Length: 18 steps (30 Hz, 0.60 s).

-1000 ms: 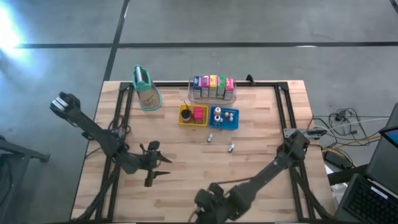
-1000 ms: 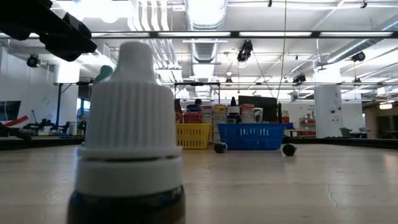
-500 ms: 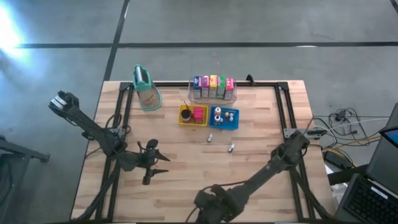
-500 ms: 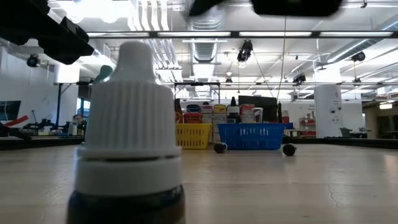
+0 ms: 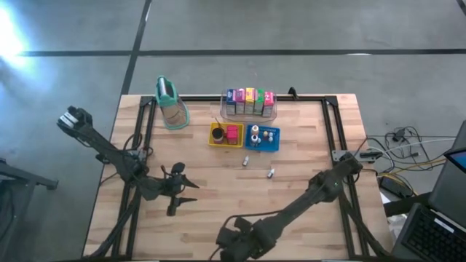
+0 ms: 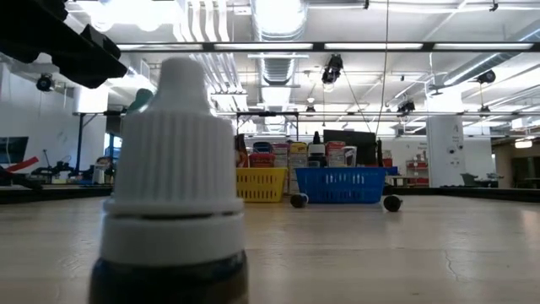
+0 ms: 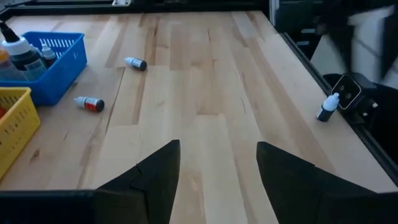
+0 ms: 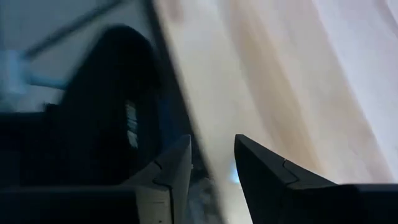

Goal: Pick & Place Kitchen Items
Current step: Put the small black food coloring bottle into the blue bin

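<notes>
1. Wooden table point(image 5: 218, 211) carries a clear bin point(image 5: 250, 114) at its far edge, keeping a row of colourful cartons point(image 5: 249, 100) upright.
2. Just before the bin sit a yellow tray point(image 5: 216, 140) and a blue tray point(image 5: 262, 146), sorting small items.
3. Before the blue tray lie two tiny dropper bottles point(image 5: 246, 161), white-capped, loose.
4. Left gripper point(image 5: 182, 191), fingers spread and empty, hovers well before the yellow tray.
5. Right gripper point(image 8: 208, 165), at the near edge, parted; probably empty.

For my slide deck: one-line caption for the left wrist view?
Open left gripper hovers over the table; two small dropper bottles lie beside the blue tray.
</notes>
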### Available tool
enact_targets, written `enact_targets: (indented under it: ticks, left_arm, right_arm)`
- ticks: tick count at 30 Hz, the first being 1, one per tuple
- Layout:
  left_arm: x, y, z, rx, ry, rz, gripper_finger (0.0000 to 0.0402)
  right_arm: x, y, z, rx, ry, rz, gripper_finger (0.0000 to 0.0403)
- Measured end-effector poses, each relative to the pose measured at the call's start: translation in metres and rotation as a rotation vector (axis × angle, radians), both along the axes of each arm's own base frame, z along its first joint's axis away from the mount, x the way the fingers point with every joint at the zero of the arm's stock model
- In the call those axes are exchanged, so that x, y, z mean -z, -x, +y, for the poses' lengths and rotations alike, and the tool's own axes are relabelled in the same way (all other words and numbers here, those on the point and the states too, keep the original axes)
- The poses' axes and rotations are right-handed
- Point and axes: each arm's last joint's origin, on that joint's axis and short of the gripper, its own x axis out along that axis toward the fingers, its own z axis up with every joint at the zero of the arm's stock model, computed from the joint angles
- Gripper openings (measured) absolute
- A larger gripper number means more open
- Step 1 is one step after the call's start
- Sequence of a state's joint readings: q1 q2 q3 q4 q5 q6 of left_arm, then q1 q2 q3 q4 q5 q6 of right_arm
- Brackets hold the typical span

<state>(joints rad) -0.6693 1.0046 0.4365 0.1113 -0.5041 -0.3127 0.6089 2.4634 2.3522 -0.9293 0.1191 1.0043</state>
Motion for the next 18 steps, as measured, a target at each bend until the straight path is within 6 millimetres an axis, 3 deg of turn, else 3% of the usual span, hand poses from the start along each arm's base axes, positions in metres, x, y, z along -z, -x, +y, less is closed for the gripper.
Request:
enact_targets:
  ticks: [4, 11, 18]
  left_arm:
    - [0.000, 0.000, 0.000, -0.012, 0.015, 0.006, 0.0218]
    - [0.001, 0.001, 0.000, -0.013, 0.008, 0.013, 0.0218]
    - [0.001, 0.001, 0.000, -0.014, 0.009, 0.012, 0.0218]
  right_arm:
    - [-0.018, 0.005, -0.002, -0.008, -0.002, -0.032, 0.0110]
    - [-0.012, 0.020, 0.006, 0.020, 0.025, 0.054, 0.0101]
    - [-0.005, 0.019, 0.007, 0.050, 0.025, 0.081, 0.0130]
